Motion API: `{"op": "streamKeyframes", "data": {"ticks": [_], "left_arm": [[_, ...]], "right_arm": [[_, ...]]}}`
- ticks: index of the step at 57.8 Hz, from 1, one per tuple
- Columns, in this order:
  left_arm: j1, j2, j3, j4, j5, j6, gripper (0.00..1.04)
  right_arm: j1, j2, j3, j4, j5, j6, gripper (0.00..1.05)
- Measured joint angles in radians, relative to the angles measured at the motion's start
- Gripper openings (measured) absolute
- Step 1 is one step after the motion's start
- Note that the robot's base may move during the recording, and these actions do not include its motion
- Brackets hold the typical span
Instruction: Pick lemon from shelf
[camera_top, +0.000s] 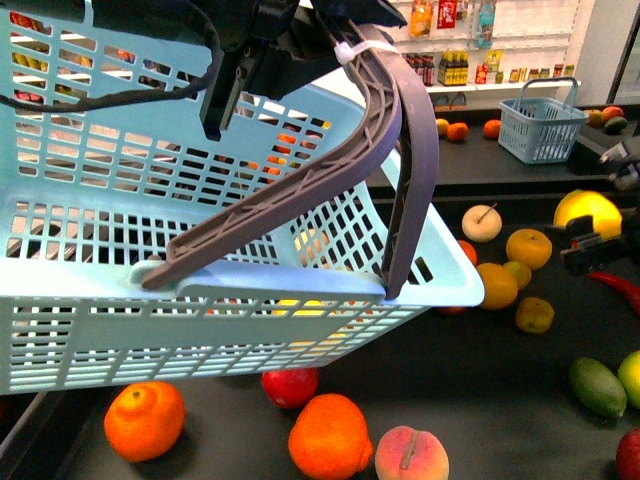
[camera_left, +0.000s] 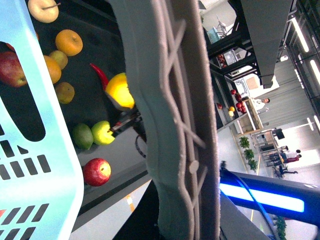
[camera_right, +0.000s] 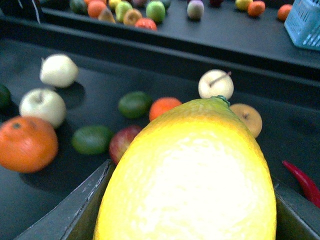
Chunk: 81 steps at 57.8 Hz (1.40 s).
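Note:
The bright-yellow lemon (camera_top: 588, 212) hangs above the dark shelf deck (camera_top: 480, 400) at the far right, with my right gripper (camera_top: 600, 212) shut on it. In the right wrist view the lemon (camera_right: 190, 175) fills the space between the two grey fingers (camera_right: 75, 210), its pointed tip facing away. The left wrist view shows the lemon (camera_left: 120, 91) small, beyond the basket handle. My left gripper (camera_top: 290, 40) is shut on the grey handle (camera_top: 370, 150) of a light-blue basket (camera_top: 120, 300), which hangs tilted across the left of the front view. The handle (camera_left: 170, 125) runs close past the left wrist camera.
Loose fruit lies on the deck: oranges (camera_top: 145, 420) (camera_top: 330, 437), a peach (camera_top: 411, 455), a green fruit (camera_top: 597, 387), a red chili (camera_top: 620, 288), yellow citrus (camera_top: 528, 248). A small blue basket (camera_top: 541, 122) stands on the back deck, with bottle shelves (camera_top: 470, 45) behind.

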Motion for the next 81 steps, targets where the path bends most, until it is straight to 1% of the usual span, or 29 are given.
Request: {"op": "streamKeyframes", "data": {"ticks": [3, 8, 18, 29, 40, 46, 52, 56, 57, 60, 63, 67, 73, 81], "left_arm": [[0.000, 0.000, 0.000, 0.000, 0.000, 0.000, 0.09], [0.000, 0.000, 0.000, 0.000, 0.000, 0.000, 0.09], [0.000, 0.000, 0.000, 0.000, 0.000, 0.000, 0.09], [0.000, 0.000, 0.000, 0.000, 0.000, 0.000, 0.09], [0.000, 0.000, 0.000, 0.000, 0.000, 0.000, 0.09], [0.000, 0.000, 0.000, 0.000, 0.000, 0.000, 0.09], [0.000, 0.000, 0.000, 0.000, 0.001, 0.000, 0.09], [0.000, 0.000, 0.000, 0.000, 0.008, 0.001, 0.09], [0.000, 0.000, 0.000, 0.000, 0.009, 0.000, 0.09], [0.000, 0.000, 0.000, 0.000, 0.013, -0.001, 0.09], [0.000, 0.000, 0.000, -0.001, 0.013, -0.001, 0.09], [-0.001, 0.000, 0.000, -0.002, 0.011, -0.006, 0.09], [-0.002, 0.000, 0.000, -0.003, 0.003, -0.007, 0.09], [-0.001, 0.000, 0.000, -0.003, -0.001, -0.006, 0.09]], "right_arm": [[0.010, -0.087, -0.042, 0.003, -0.026, 0.041, 0.72], [0.035, -0.193, -0.083, 0.002, -0.037, 0.093, 0.72], [0.146, -0.341, -0.151, -0.031, -0.027, 0.212, 0.72], [0.283, -0.380, -0.217, -0.048, -0.006, 0.258, 0.72], [0.382, -0.393, -0.250, -0.048, 0.016, 0.285, 0.72], [0.421, -0.393, -0.267, -0.064, 0.031, 0.288, 0.72], [0.442, -0.391, -0.280, -0.069, 0.032, 0.289, 0.72], [0.447, -0.390, -0.285, -0.068, 0.033, 0.294, 0.82], [0.451, -0.390, -0.286, -0.065, 0.033, 0.299, 0.87], [0.454, -0.390, -0.287, -0.060, 0.033, 0.304, 0.97], [0.454, -0.390, -0.288, -0.060, 0.033, 0.312, 1.03], [0.449, -0.394, -0.288, -0.063, 0.035, 0.320, 1.03], [0.416, -0.416, -0.288, -0.088, 0.035, 0.318, 1.02], [0.312, -0.494, -0.298, -0.119, 0.075, 0.263, 1.02]]}}
